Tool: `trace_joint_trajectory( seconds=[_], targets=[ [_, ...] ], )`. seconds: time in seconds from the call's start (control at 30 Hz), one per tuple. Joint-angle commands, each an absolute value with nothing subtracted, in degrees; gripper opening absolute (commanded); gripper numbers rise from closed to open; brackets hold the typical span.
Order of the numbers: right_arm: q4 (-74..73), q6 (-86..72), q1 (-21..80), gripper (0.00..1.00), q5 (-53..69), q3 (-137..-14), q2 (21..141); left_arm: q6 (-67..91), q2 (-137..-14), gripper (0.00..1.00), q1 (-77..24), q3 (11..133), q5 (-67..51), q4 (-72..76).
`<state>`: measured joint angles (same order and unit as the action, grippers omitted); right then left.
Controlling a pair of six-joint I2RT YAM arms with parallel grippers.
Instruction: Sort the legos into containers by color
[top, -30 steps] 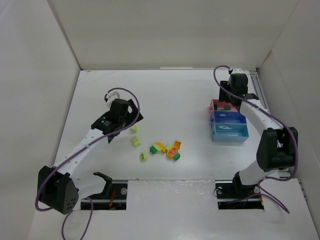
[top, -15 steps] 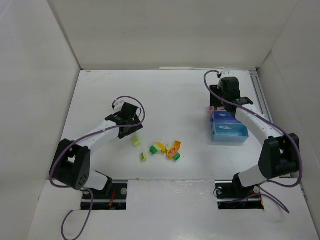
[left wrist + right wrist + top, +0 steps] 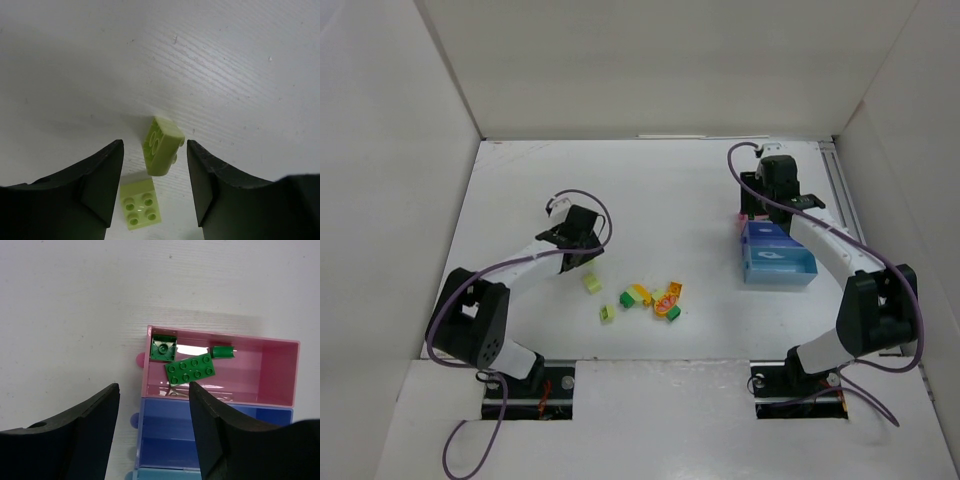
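Left wrist: left jaws wide, tilted pale-green lego (image 3: 162,145) between them.
Right wrist: right jaws wide, green legos (image 3: 190,369) in pink tray (image 3: 272,372) ahead.

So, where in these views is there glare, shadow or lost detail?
Right wrist view: white glare on the floor of the pink tray, beside sharp green bricks. Left wrist view: pale green bricks sharp, a soft shadow beside them; fingers dark, without detail. Top view: even light, loose bricks too small to show studs.
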<state>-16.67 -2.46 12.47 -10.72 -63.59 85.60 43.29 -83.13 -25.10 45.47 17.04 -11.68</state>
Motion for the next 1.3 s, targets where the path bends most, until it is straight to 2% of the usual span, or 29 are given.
trace_joint_trajectory(
  seconds=[0.0, 0.27, 0.43, 0.57, 0.7, 0.73, 0.87, 0.93, 1.1, 1.27],
  targets=[
    [-18.1, -3.2, 12.8, 0.63, -12.7, -63.9, 85.7, 42.8, -84.6, 0.49, -25.0, 45.6, 19.0, -10.1],
    [-19.3, -4.2, 12.3, 0.63, -14.1, -63.9, 85.7, 42.3, -85.5, 0.28, -25.0, 45.5, 15.3, -7.6],
    [-19.9, -4.2, 12.3, 0.63, -12.6, -63.9, 86.2, 41.7, -83.2, 0.0, -25.0, 45.0, 14.2, -8.2],
    [-18.6, -0.1, 12.3, 0.63, -3.7, -63.4, 84.5, 39.0, -78.8, 0.0, -25.0, 45.0, 10.0, -7.5],
    [-8.0, 12.3, 12.3, 0.63, 25.1, -57.9, 76.7, 33.0, -72.1, 0.0, -24.4, 46.1, -1.9, -2.8],
    [-6.1, 13.7, 12.3, 0.63, 37.6, -57.1, 75.3, 32.1, -69.5, 0.0, -24.4, 46.7, -7.9, -1.6],
    [-2.2, 22.8, 15.4, 0.64, 56.1, -55.1, 70.8, 29.4, -65.9, 0.03, -23.9, 48.4, -22.0, 4.2],
    [-1.4, 25.2, 20.3, 0.67, 55.4, -55.1, 69.7, 29.4, -65.2, 0.03, -23.9, 49.5, -26.3, 6.0],
    [-1.4, 28.4, 32.4, 0.68, 45.2, -57.7, 68.5, 31.7, -65.8, 0.06, -23.9, 50.3, -46.8, 14.5],
    [1.3, 29.1, 38.5, 0.68, 36.4, -60.2, 69.5, 32.9, -64.5, 0.06, -23.9, 49.6, -50.4, 18.5]
  ],
)
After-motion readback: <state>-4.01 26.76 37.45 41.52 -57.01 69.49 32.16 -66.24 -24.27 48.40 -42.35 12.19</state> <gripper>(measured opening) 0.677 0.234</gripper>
